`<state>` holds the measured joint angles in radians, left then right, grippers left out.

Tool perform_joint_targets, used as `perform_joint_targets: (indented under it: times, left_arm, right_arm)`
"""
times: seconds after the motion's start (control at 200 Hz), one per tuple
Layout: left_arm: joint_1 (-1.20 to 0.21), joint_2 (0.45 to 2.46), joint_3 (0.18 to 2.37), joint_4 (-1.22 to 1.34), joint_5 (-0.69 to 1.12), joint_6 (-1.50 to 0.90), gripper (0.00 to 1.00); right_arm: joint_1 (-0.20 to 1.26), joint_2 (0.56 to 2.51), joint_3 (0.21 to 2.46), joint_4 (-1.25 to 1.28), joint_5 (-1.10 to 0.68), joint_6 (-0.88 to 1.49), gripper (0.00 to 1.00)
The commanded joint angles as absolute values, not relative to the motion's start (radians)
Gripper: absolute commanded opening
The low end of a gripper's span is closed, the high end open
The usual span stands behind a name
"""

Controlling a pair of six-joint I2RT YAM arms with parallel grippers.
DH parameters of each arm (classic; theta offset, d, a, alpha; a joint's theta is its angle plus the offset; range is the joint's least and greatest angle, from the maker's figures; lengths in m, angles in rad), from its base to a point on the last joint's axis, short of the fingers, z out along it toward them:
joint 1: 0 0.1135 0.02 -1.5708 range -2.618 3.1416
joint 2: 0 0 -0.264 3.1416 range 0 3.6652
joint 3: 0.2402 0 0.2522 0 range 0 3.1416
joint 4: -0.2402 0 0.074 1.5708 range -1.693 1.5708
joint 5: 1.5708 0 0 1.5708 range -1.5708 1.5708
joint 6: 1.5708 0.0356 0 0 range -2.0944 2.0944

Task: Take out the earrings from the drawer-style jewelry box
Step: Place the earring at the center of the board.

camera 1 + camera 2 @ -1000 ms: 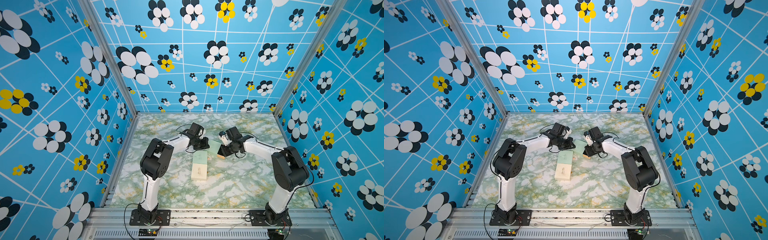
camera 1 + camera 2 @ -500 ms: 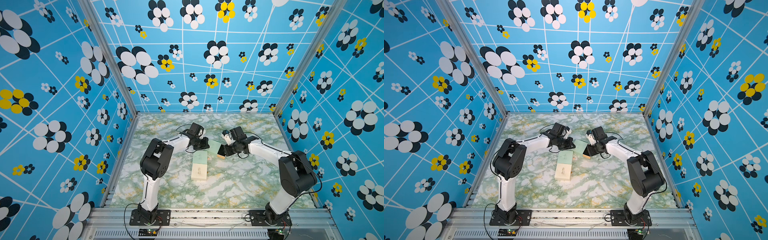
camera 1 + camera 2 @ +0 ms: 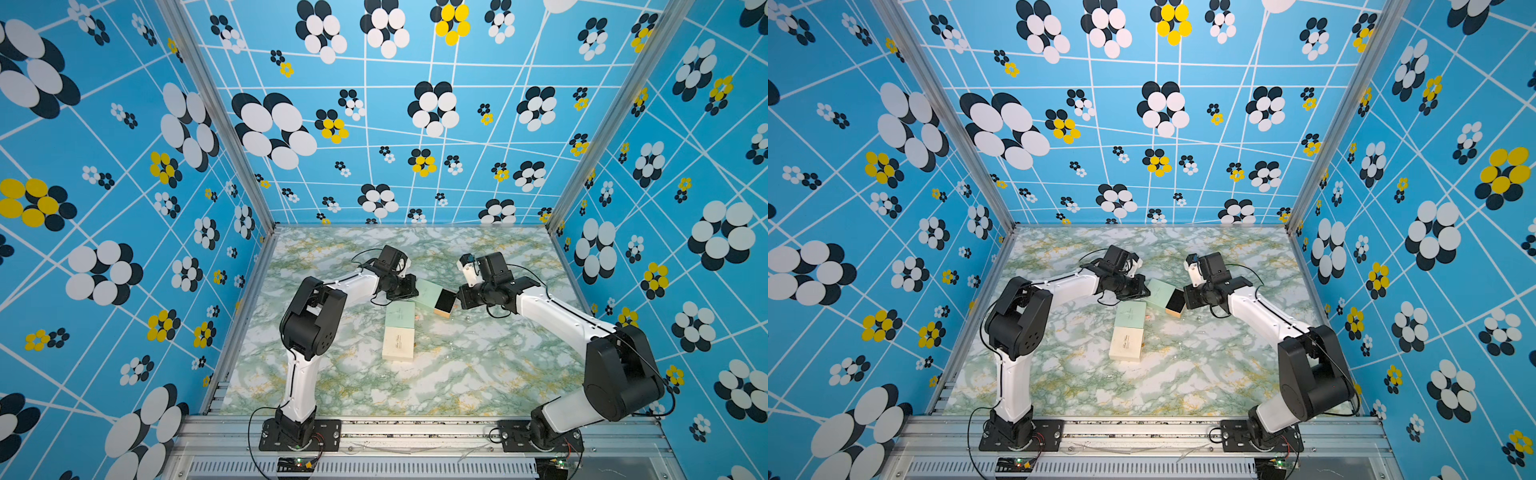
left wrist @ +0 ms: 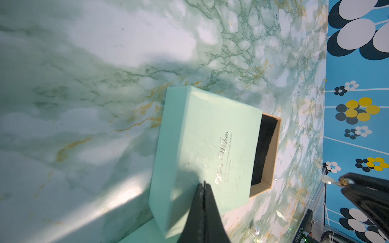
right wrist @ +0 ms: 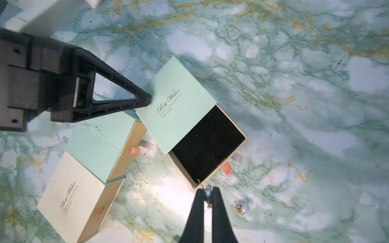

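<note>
A: Now that the right tool (image 5: 207,189) sits back off the drawer (image 5: 208,143) rather than over it as a second ago, what's it got?
B: One earring (image 5: 208,193), pinched between the closed-down tips: pale bead, thin wire poking toward the drawer rim. Looks clear of the drawer, not resting in it.
A: Seen elsewhere?
B: Left wrist view, yes, a small glinting bit at that tool's tip. Too small in both top views.
A: Others?
B: Second earring (image 5: 241,206) lies on the desk (image 5: 315,105) just beside the right tool, already out. Drawer looks bare inside, no glints I can make out.
A: Left tool (image 4: 203,185)?
B: Closed tight, holding nothing, tips pressed on the jewelry box's (image 5: 179,101) mint top, unmoved over the last second. Pinning it down, I'd say.
A: Neighbours?
B: Another mint box (image 5: 99,145) and a cream box (image 5: 71,189), touching each other, just beside the pulled-out one; their drawers look pushed in.
A: Meaning?
B: This box looks emptied; the held earring just needs setting down by its pair. Risk: tiny piece slipping from the tips.
</note>
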<state>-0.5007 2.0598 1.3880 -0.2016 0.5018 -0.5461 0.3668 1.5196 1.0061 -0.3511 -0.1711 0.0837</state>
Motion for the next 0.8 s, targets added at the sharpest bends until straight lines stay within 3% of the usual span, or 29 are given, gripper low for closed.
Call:
perform_joint_targets:
  times: [0.0, 0.795]
  left_arm:
    - [-0.480, 2.040, 1.347, -0.266, 0.469, -0.533, 0.00]
    - [-0.471, 2.016, 1.321, -0.252, 0.472, -0.528, 0.00]
  right_arm:
    - [0.345, 1.491, 0.953, -0.382, -0.162, 0.119, 0.00]
    - [0.337, 1.602, 0.879, -0.337, -0.132, 0.179, 0.00]
